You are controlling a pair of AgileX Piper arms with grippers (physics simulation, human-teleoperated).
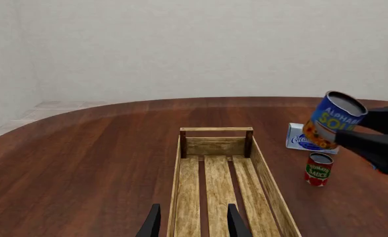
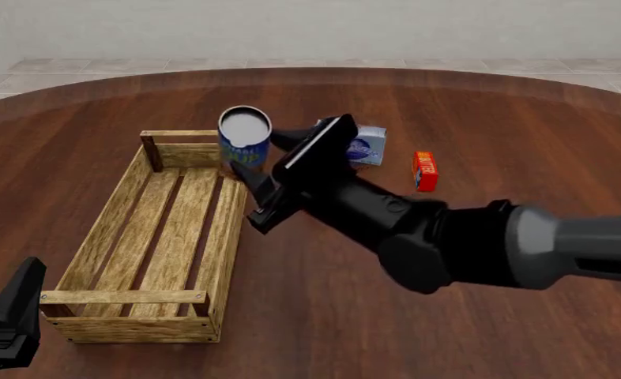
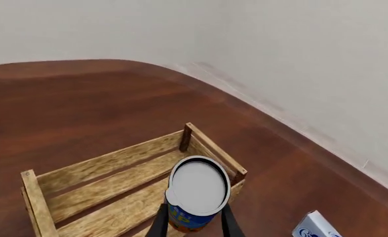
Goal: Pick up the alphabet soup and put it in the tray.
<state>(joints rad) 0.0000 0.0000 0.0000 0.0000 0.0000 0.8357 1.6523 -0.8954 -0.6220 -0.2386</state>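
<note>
Blue-label alphabet soup (image 2: 244, 136) is up off the table right now, pinched between the fingers of my right gripper (image 2: 256, 175). From the front camera the right arm (image 2: 448, 237) comes in from the lower right and stretches diagonally toward the far left, ending just at the far right corner of the tray (image 2: 152, 237). The can is tilted a bit, grey lid facing up toward the camera. In the right wrist view I can see both fingers hugging the can's sides, with the can (image 3: 197, 192) hanging over the tray's (image 3: 101, 168) end rail, so it's roughly above the edge, not down inside. The left wrist view shows the can (image 1: 332, 121) held in the air, clear of the wood.

My left gripper (image 2: 10, 320) sits low at the near left corner of the front view, just beside the tray's near end. Its fingers (image 1: 152, 222) are spread apart with nothing between them, pointing down the length of the slats.

On the table behind the right arm there's a tomato sauce can (image 2: 426, 170) standing upright and a small white-and-blue box (image 2: 366, 146), both well apart from the tray.
</note>
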